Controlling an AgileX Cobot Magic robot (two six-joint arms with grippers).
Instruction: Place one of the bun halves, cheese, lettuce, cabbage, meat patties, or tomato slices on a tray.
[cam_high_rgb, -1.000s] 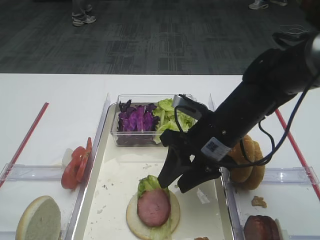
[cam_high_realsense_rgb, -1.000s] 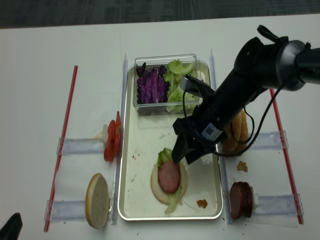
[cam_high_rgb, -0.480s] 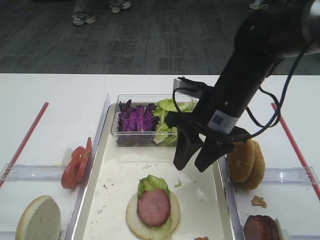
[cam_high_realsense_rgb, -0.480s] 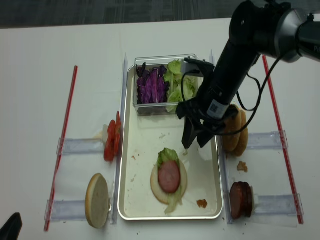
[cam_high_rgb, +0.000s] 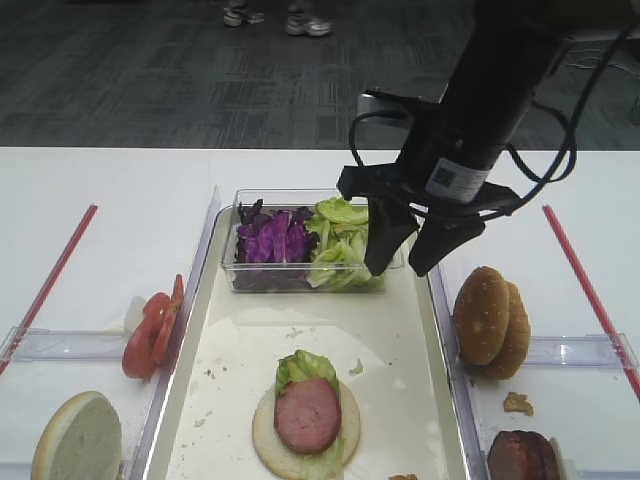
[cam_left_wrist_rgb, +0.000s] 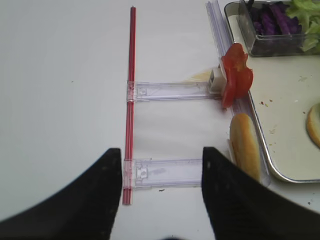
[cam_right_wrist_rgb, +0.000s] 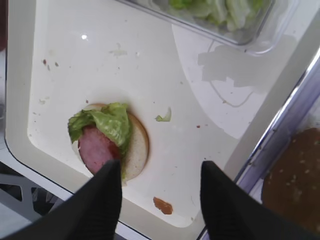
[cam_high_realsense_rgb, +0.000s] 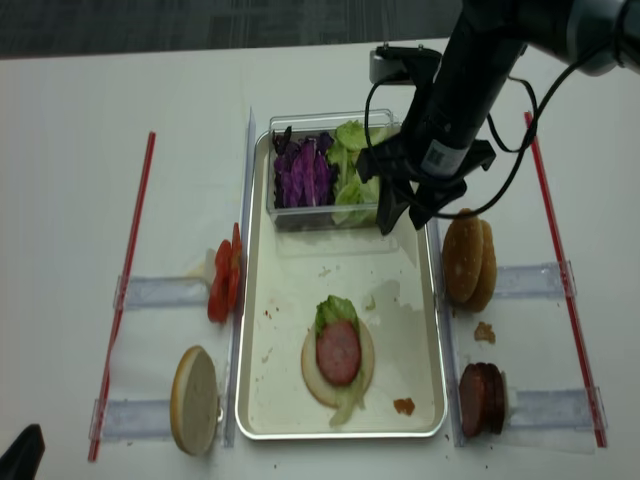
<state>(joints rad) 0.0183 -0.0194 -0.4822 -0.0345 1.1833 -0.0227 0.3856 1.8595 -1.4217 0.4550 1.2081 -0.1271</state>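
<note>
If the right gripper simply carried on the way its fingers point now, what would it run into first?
The open, empty right gripper points down over the tray, near its right rim, just in front of the clear plastic tub. It would probably meet bare tray, though depth is unclear.

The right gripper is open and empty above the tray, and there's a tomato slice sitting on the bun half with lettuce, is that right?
Not quite. The right gripper is open and empty above the tray, but what sits on the bun half with lettuce is a meat patty. Both high views show it; the tomato slices stand left of the tray.
</note>
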